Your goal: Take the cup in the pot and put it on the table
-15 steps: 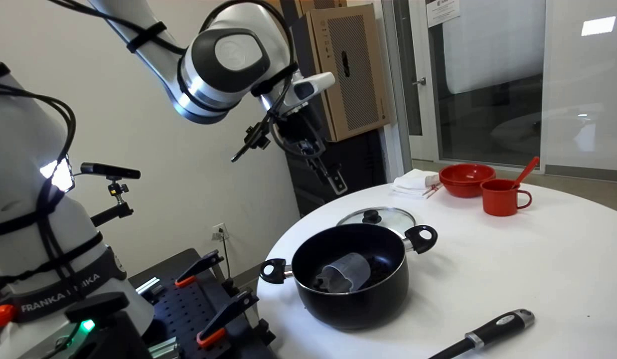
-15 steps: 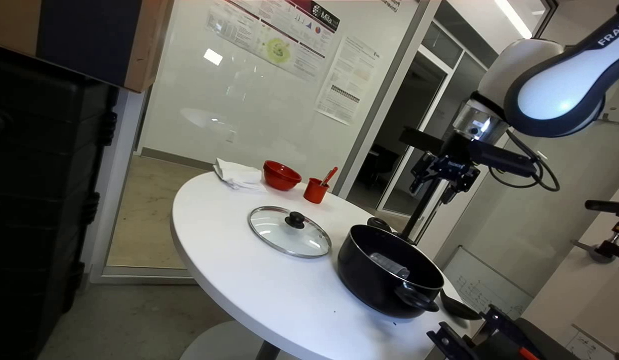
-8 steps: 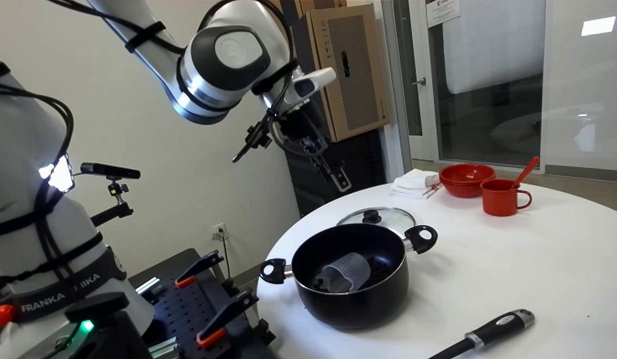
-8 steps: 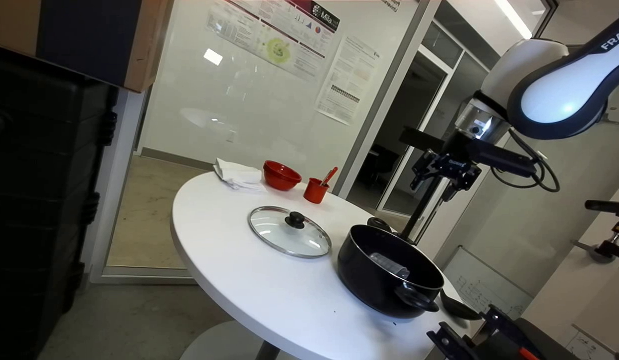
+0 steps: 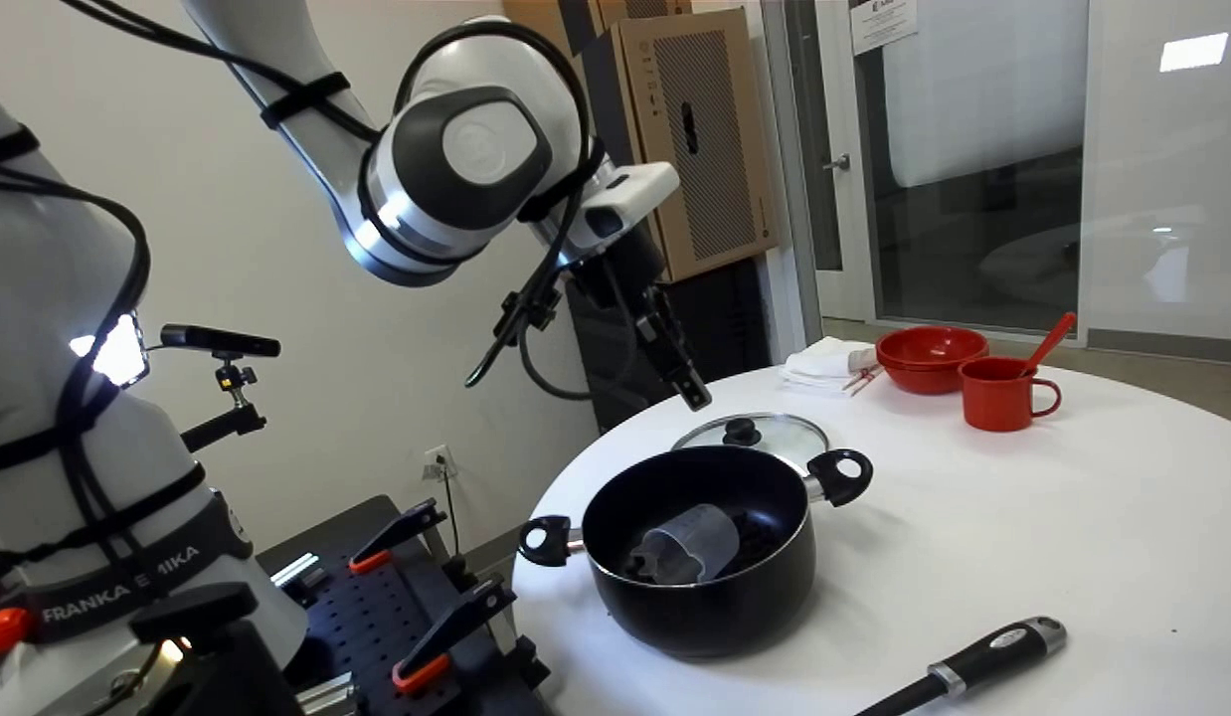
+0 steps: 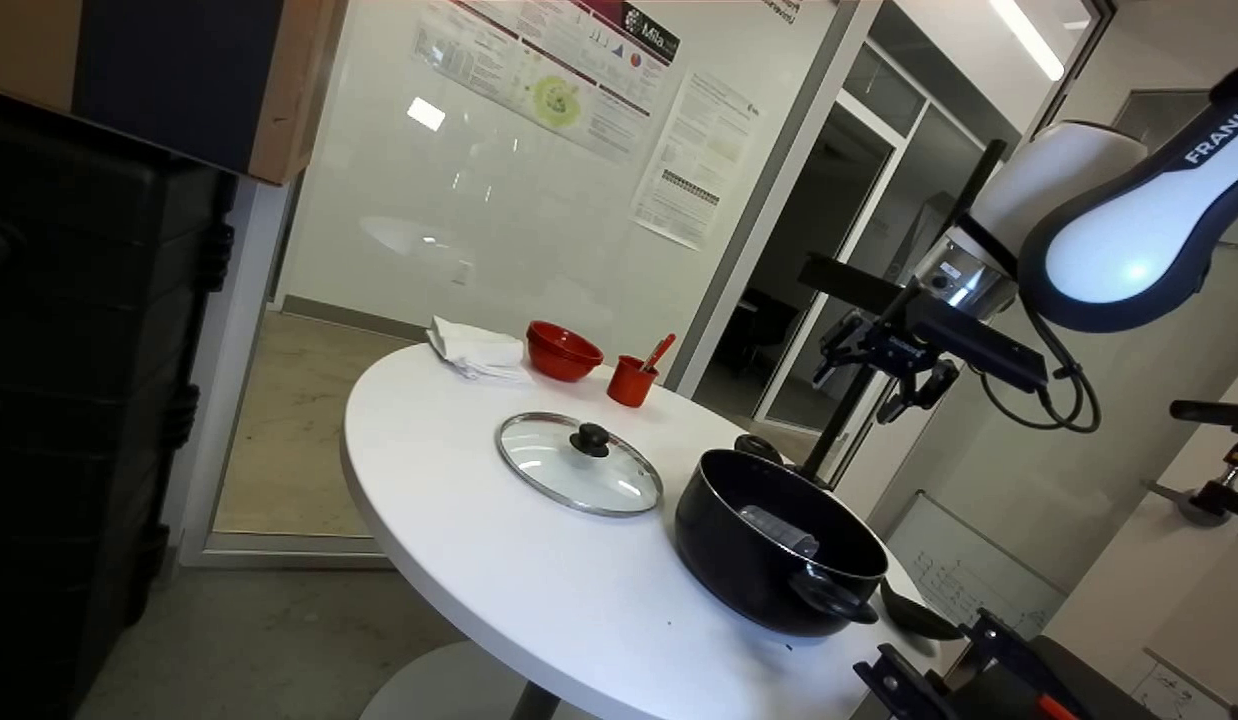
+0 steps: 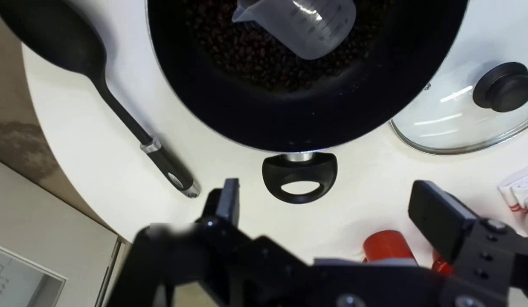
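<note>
Wrist view: the white worktop (image 7: 366, 170) carries the black pot (image 7: 289, 115), its glass lid (image 7: 460, 108) laid beside it, presumably for access from above. The pincer (image 7: 330, 200), spread wide and holding nothing, seems set for the cup (image 7: 308, 30), lying sideways inside the pot on dark beans (image 7: 262, 64) (perhaps as their scoop).

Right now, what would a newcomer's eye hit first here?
Probably the black pot on the white table, with the translucent cup lying on its side in it, on dark beans. Next, the red mug beside the red bowls, at the table's far side in both exterior views. The open, empty pincer above the table comes third.
</note>
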You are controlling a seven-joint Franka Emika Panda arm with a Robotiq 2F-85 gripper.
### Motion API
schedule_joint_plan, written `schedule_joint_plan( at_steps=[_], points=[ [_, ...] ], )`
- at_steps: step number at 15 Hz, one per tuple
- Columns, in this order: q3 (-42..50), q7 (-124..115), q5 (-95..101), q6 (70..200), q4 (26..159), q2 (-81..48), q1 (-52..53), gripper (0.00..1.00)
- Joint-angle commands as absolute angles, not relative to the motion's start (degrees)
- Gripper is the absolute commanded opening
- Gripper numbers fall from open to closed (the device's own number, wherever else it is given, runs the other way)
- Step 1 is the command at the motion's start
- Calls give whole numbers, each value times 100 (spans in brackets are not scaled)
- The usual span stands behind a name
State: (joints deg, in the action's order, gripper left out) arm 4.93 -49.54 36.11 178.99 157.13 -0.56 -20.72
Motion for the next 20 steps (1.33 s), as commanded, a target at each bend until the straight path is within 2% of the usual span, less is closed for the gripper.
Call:
schedule_joint_plan(
  at_steps=[1, 8, 16, 20],
  points=[
    [582, -5584, 3718, 18168, 15638, -673, -2073, 100],
    [1044, -6202, 3768, 18311, 15535, -1551, -1466, 100],
    [1932, -6373, 3150, 19493, 15201, -2773, -391, 100],
    [1884, -6414, 2672, 19548, 15053, -3311, -152, 100]
  ],
)
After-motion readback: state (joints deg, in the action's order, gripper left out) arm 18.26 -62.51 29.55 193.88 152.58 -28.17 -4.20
